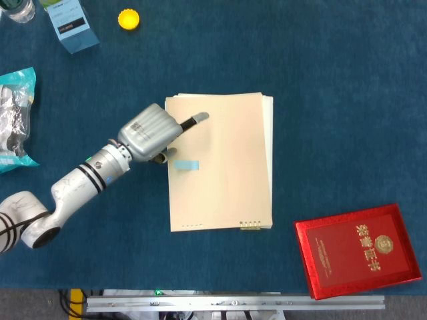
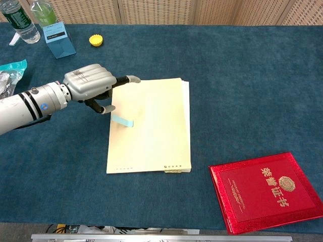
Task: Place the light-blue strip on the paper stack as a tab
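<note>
The cream paper stack (image 1: 227, 173) (image 2: 151, 131) lies mid-table. A small light-blue strip (image 1: 186, 165) (image 2: 122, 120), its left end raised, lies on the stack near its left edge. My left hand (image 1: 152, 133) (image 2: 91, 86) hovers above the stack's upper left corner, apart from the strip. One finger (image 1: 193, 120) (image 2: 126, 79) points out over the paper while the others are loosely curled, and nothing is in the hand. My right hand does not show in either view.
A red certificate booklet (image 1: 357, 250) (image 2: 267, 191) lies at the front right. At the back left stand a blue box (image 1: 70, 27) (image 2: 58, 39), a yellow cap (image 1: 129, 19) (image 2: 96, 40) and bottles (image 2: 17, 20). A crinkly snack bag (image 1: 15, 120) lies at the left edge.
</note>
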